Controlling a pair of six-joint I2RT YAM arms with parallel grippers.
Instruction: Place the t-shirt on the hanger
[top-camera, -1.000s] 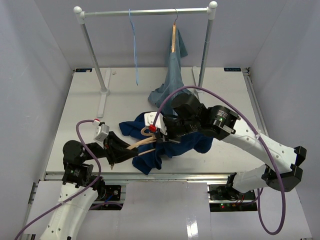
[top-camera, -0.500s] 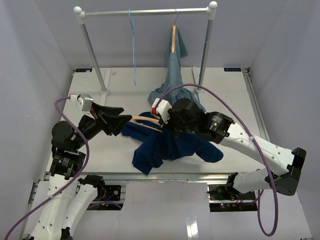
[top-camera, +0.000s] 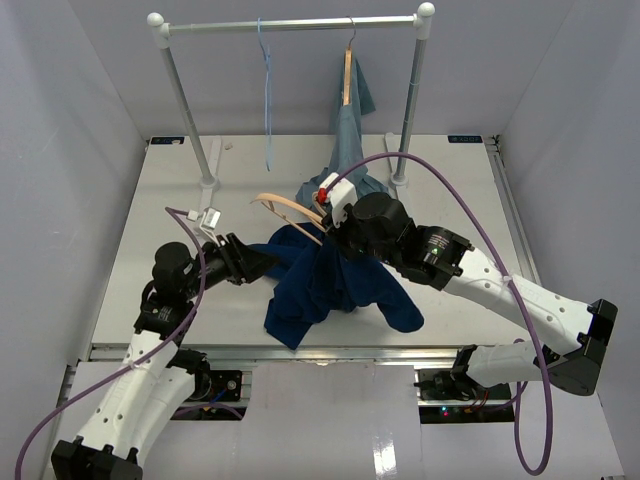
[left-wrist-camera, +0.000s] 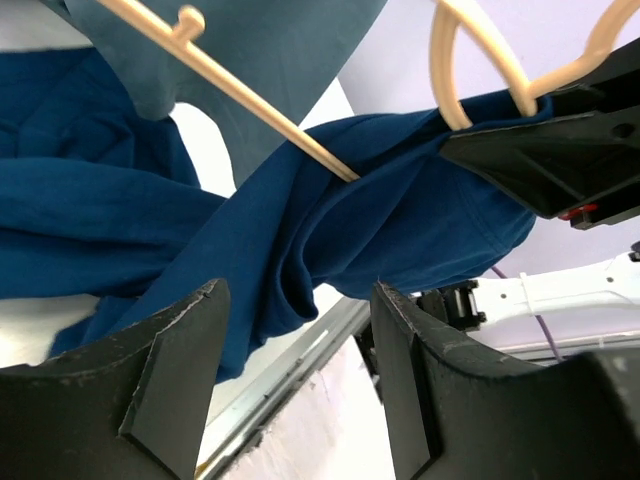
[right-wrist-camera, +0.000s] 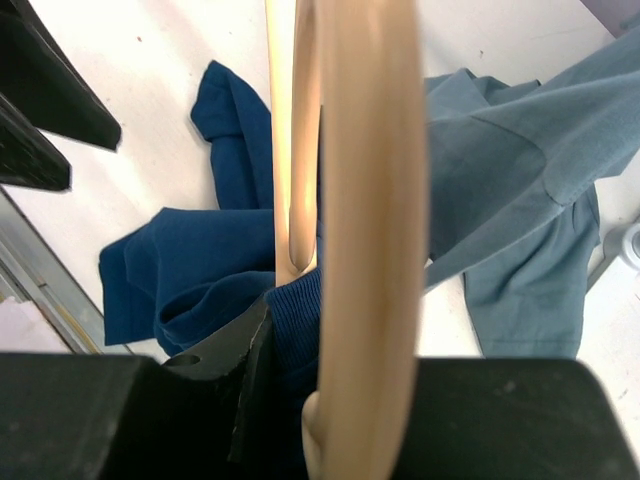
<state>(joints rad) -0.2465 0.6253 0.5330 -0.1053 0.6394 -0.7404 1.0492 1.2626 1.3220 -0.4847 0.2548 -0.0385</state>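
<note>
**Right arm.** The right gripper (top-camera: 328, 232) is raised above the middle of the tabletop (top-camera: 450, 200). Its fingers (right-wrist-camera: 120, 410) are pressed in on the wooden hanger (top-camera: 290, 206), with navy cloth bunched at the grip. The right wrist view shows the hanger's curved shoulder (right-wrist-camera: 365, 200) running straight up from the fingers.

**Hanger.** It is held off the tabletop. One bare end points up and left, toward the left post of the clothes rail (top-camera: 300, 24). The other end is inside the cloth. In the left wrist view the lower bar enters the t-shirt (left-wrist-camera: 330, 250).

**T-shirt.** The t-shirt (top-camera: 325, 285) hangs in folds from the gripped end of the hanger. Its lower part lies bunched on the tabletop toward the near edge.

**Left arm.** The left gripper (top-camera: 272, 260) sits just beside the t-shirt's left edge. Its fingers (left-wrist-camera: 175, 375) are spread apart and grip nothing.

**Background.** A grey-blue shirt (top-camera: 345, 140) hangs from a second wooden hanger on the rail, its hem on the tabletop. A light-blue wire hanger (top-camera: 267, 100) hangs to its left.
</note>
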